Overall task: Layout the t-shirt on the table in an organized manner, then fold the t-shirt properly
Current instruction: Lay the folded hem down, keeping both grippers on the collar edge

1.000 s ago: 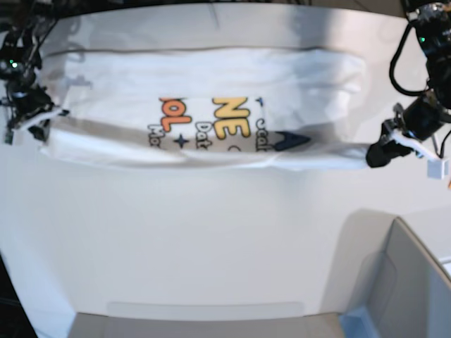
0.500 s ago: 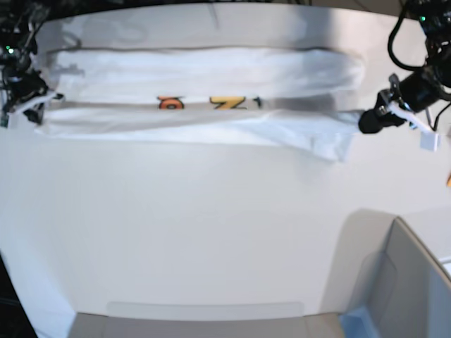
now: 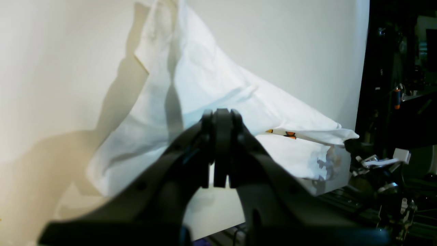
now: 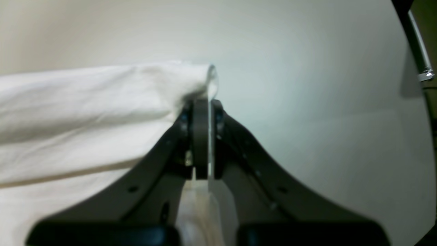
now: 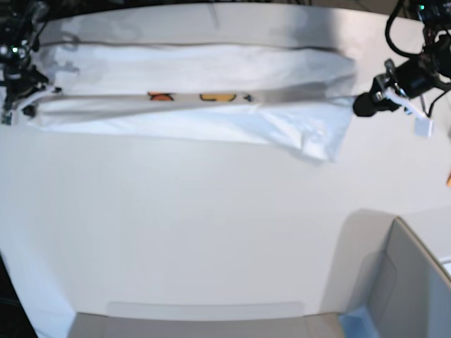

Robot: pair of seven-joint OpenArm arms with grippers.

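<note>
grey bin (image 5: 405,282): nearest, at the lower right corner of the base view, with a blue corner piece; well apart from the cloth.
table (image 5: 211,232): white, smooth, bare across the broad near and middle stretch; curved far edge behind the cloth.
t-shirt (image 5: 204,98): far side of the table, drawn out into a long band from left to right; near long edge doubled over towards the far one, only a thin strip of orange and yellow print showing along the fold; one loose corner drooping towards the near side at the right end.
left gripper (image 5: 363,104): at the right end of the band in the base view, jaws pressed together; in the left wrist view (image 3: 218,150) cloth fanning away from the tips, actual pinch hidden by the fingers.
right gripper (image 4: 201,136): jaws pressed together, pinching the rolled white edge of the t-shirt; at the far left end of the band in the base view (image 5: 28,105).
</note>
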